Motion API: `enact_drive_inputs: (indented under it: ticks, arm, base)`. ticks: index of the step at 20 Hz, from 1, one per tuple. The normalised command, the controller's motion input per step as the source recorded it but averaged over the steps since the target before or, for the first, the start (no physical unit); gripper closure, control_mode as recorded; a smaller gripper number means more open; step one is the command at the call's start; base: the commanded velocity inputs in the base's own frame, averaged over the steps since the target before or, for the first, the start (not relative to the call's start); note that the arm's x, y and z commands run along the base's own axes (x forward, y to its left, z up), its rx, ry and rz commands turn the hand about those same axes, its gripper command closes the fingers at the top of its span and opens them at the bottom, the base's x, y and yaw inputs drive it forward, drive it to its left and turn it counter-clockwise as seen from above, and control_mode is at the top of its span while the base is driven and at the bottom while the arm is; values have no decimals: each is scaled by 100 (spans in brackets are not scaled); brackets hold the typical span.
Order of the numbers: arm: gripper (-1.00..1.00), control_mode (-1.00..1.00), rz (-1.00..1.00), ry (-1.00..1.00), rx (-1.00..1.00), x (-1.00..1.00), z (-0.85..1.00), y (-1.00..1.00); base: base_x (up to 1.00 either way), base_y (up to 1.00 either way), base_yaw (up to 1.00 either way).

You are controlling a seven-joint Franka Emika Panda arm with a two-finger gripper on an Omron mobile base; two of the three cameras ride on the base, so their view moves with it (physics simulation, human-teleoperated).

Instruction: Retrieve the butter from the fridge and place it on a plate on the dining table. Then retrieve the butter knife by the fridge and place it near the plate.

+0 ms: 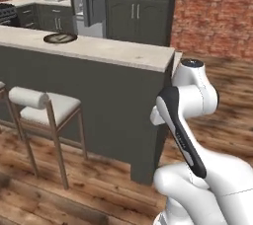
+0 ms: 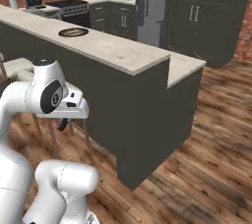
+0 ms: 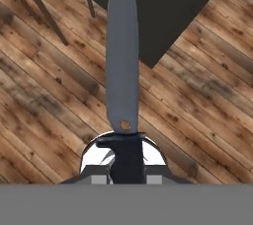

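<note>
Jaws (image 3: 126, 169) are pinched tight on the dark handle of the slim knife with a grey blade (image 3: 122, 56). In the hand view the blade sticks straight out from the jaws, up the middle of the picture. Behind it lies the brown wooden plank floor (image 3: 197, 95). At the top of that view is the dark grey corner of the long bar (image 3: 163, 7), and thin chair legs stand at the top left.

In the left base view the white robot arm with dark joints (image 1: 190, 100) is folded low, just beside the end of the long bar with a beige speckled stone worktop (image 1: 113, 49) and a plain dark grey front. In the right base view a small dark bit hangs under the arm's hand (image 2: 63, 124), below the level of the worktop.

A round flat plate with a dark brown rim and a grey middle (image 1: 60, 37) sits on the worktop, partway along it and well apart from the arm. Something small lies on the plate, but it is too small to tell what it is.

A stool with a white seat and wooden legs (image 1: 47, 108) stands on the floor by the front of the bar. Behind the bar is a tall light grey fridge with a black panel (image 2: 153, 2), with dark grey cupboards (image 2: 206, 12) beside it.
</note>
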Motion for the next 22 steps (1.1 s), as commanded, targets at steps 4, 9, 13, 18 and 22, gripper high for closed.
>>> enact_drive_inputs:
  ticks: [4, 9, 13, 18, 22]
  arm:
    - [100, 100, 0, 0, 0, 0, 0, 0]
    - [100, 100, 0, 0, 0, 0, 0, 0]
    - [100, 100, 0, 0, 0, 0, 0, 0]
    - [100, 100, 0, 0, 0, 0, 0, 0]
    - [100, 100, 0, 0, 0, 0, 0, 0]
  base:
    - [32, 96, -55]
    - [20, 100, -37]
    - [9, 100, -36]
    - [0, 83, -37]
    - [0, 53, -41]
